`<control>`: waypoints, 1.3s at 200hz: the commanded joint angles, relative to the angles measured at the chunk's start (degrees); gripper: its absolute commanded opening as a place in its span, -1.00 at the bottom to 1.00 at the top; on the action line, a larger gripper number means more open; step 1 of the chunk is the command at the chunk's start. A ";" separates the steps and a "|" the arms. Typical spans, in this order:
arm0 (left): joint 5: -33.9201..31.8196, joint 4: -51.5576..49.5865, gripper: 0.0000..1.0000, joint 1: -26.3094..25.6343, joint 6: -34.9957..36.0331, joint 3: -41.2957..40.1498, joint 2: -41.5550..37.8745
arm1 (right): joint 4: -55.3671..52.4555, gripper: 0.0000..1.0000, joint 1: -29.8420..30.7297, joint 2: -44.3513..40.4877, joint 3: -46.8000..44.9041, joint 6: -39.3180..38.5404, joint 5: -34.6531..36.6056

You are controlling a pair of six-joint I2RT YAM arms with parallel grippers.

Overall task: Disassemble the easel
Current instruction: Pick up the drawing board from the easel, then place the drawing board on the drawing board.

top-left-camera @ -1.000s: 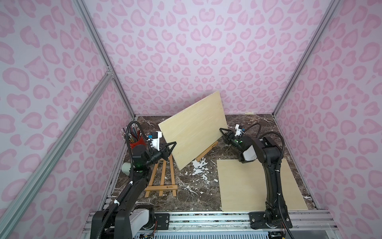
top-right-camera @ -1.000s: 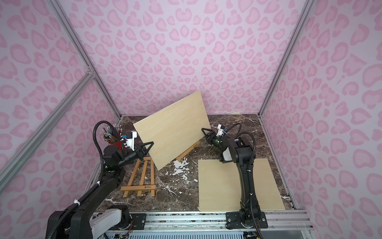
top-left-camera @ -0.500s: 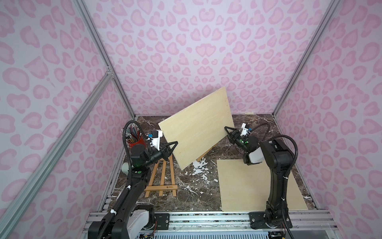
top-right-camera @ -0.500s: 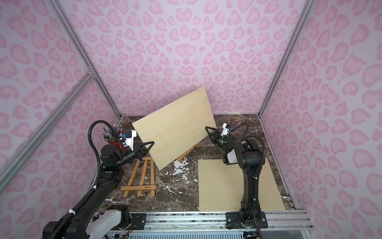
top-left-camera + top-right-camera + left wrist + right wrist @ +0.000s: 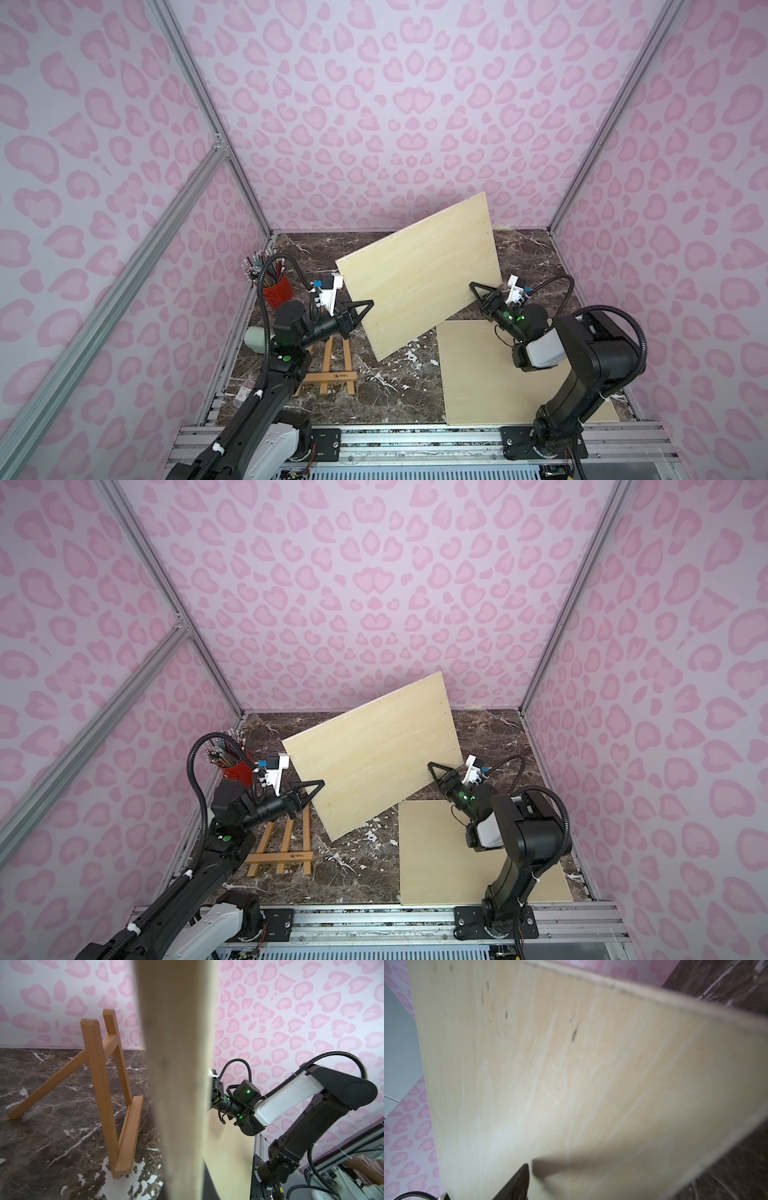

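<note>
Pink heart-spotted walls (image 5: 395, 104) fill the upper frame, aluminium posts (image 5: 210, 112) edge their corners, and a dark veined marble floor (image 5: 374, 395) lies lower centre.

the dark marble tabletop (image 5: 382, 390) bore a wooden easel (image 5: 332, 372) standing at its left — a red pencil cup (image 5: 277, 289) behind, a pale cylinder (image 5: 255, 338) beside — and a light board (image 5: 486, 374) lying flat on the right.

Board (image 5: 419, 274) tilted, raised over the table (image 5: 374, 399), between the two grippers: left gripper (image 5: 368, 307) at its left edge, right gripper (image 5: 476, 289) at its right edge. Easel (image 5: 332, 370) stands on the table at front left, just below the left gripper. Second board (image 5: 478, 374) lies flat at front right, under the right arm. Pencil cup (image 5: 277, 289) at far left, behind the easel.
</note>
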 commanded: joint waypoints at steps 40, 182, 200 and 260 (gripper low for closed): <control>-7.99 -8.80 -0.95 -8.69 -0.15 -4.79 -9.09 | 20.31 0.43 -0.41 -7.97 -14.10 -1.51 1.15; -15.19 -16.20 -0.95 -13.30 -3.60 -9.38 -14.74 | -47.94 0.57 -0.94 -41.89 -12.91 -18.58 4.19; -15.38 -16.92 -0.95 -13.33 -3.71 -9.22 -15.12 | -52.10 0.57 -0.94 -42.58 -11.90 -19.77 4.43; -15.72 -20.00 -0.95 -13.36 -3.28 -7.26 -14.47 | -68.97 0.70 -9.48 -33.20 4.68 -38.32 3.22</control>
